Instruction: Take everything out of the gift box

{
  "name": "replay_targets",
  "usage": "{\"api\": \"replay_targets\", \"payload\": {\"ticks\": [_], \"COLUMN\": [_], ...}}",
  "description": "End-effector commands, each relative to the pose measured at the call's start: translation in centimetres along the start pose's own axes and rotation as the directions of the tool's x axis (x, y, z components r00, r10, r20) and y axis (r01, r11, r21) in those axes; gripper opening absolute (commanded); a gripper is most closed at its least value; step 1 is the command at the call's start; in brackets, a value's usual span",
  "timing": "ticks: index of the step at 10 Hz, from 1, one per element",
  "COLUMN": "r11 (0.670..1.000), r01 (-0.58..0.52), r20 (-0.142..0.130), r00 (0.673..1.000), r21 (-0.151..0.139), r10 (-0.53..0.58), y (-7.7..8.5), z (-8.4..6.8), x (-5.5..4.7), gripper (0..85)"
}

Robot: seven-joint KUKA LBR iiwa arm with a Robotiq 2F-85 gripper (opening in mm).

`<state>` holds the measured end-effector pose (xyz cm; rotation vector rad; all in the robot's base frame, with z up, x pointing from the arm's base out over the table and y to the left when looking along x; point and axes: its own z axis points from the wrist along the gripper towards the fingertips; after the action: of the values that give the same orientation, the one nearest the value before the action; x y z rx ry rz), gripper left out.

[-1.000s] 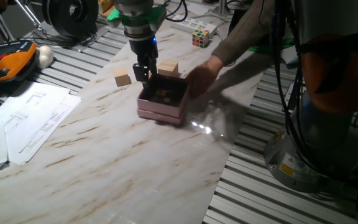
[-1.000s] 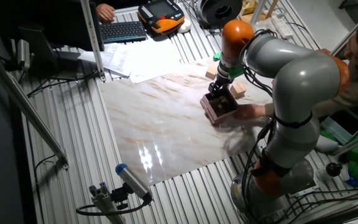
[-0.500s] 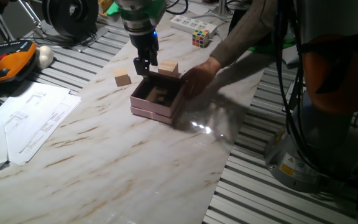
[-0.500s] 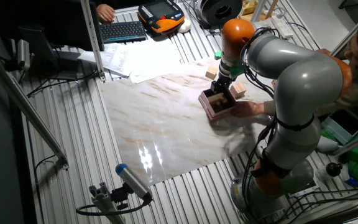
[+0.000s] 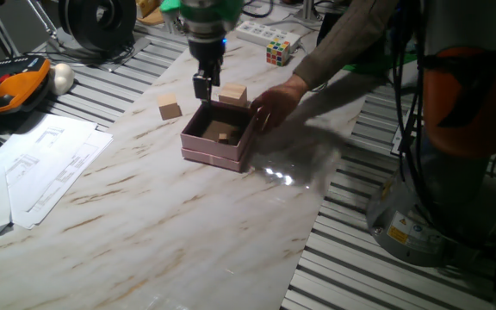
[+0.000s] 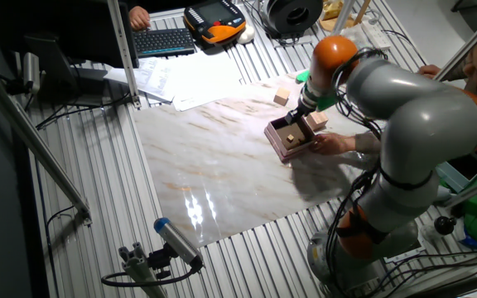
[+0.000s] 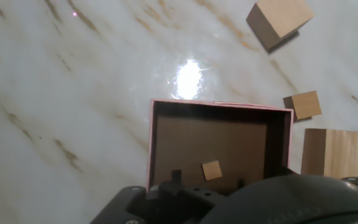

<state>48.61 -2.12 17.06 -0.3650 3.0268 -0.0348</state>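
Note:
The pale pink gift box sits mid-table, dark brown inside, also seen from the other side and from above in the hand view. A small tan block lies on its floor, and tan wood shows inside it in one fixed view. My gripper hangs just above the box's far wall. Its dark fingers look narrow, and I cannot make out whether anything sits between them. Only the gripper's dark body fills the bottom of the hand view.
A person's hand holds the box's right side. Tan blocks lie outside the box. A multicoloured puzzle cube sits at the back. Papers and an orange pendant lie at the left.
My gripper has risen a little above the box and drifted towards its far wall. The box slid a little left between the first two earlier frames, and the person's hand followed it.

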Motion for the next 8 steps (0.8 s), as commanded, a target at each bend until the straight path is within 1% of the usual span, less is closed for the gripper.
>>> {"api": "replay_targets", "payload": {"ticks": [1,2,4,5,6,7,8], "r11": [1.0,1.0,1.0,1.0,1.0,1.0,0.999], "r01": [0.003,0.005,0.003,0.01,0.015,0.027,0.036], "r20": [0.01,0.004,-0.013,-0.012,-0.001,0.017,0.029], "r00": [1.0,1.0,1.0,1.0,1.0,0.999,0.999], "r21": [0.012,0.001,-0.009,-0.012,-0.006,-0.003,-0.017], "r10": [-0.003,-0.005,-0.003,-0.01,-0.015,-0.027,-0.036], "y": [-0.2,-0.5,-0.6,-0.5,-0.4,-0.2,-0.1], "z": [0.1,0.3,0.5,0.7,1.3,2.2,3.0], "x": [0.0,-0.1,-0.2,-0.3,-0.5,-0.8,-1.0], "gripper": [68.0,68.0,68.0,68.0,68.0,68.0,68.0]}}
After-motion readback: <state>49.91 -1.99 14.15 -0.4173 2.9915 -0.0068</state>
